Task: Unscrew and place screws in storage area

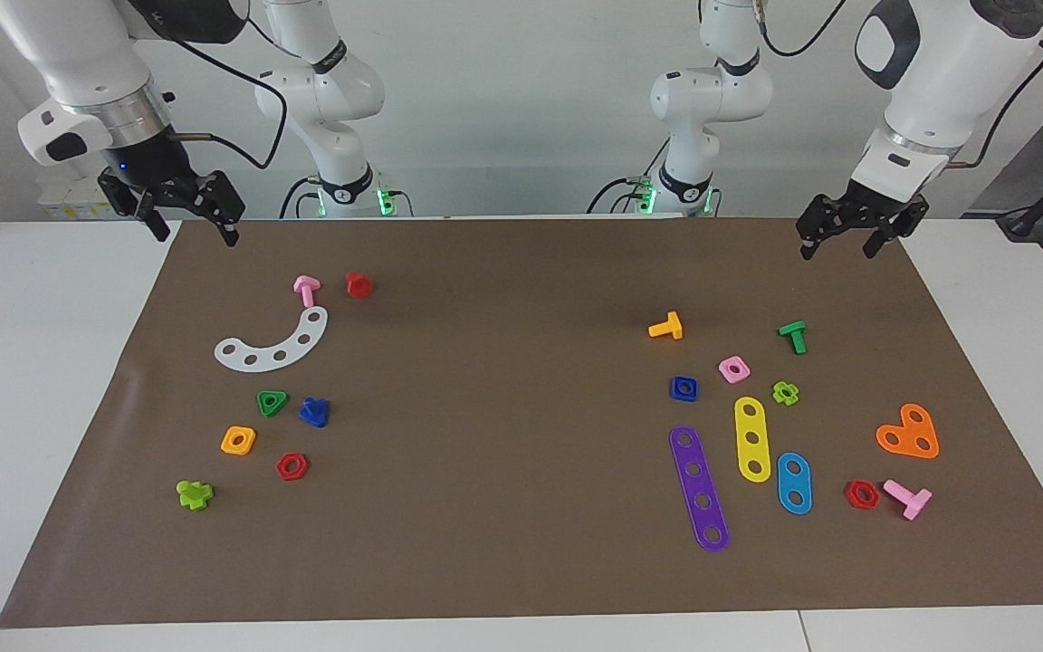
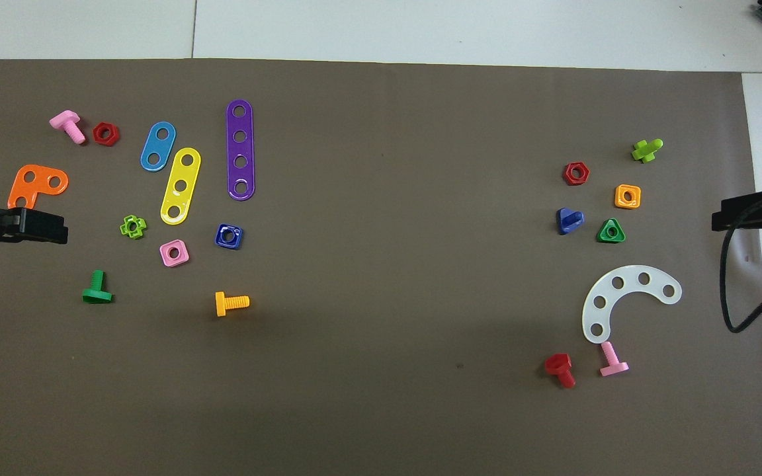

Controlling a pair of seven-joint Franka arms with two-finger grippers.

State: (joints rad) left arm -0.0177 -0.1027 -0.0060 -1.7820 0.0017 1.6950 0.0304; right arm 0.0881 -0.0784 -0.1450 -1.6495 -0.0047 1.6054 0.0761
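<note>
Both arms wait with jaws wide and empty: right gripper (image 1: 185,220) and left gripper (image 1: 852,237) over the middle of the mat's side edges. The blue bolt (image 1: 314,412) lies loose beside the green triangular nut (image 1: 272,403); a careless reach could scatter neighbouring pieces.

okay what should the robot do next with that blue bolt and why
Probably nothing more than keep both arms parked. The blue bolt already lies loose on the mat beside the green triangular nut, and the right gripper and left gripper hang open and empty by the middle of the mat's side edges.
</note>
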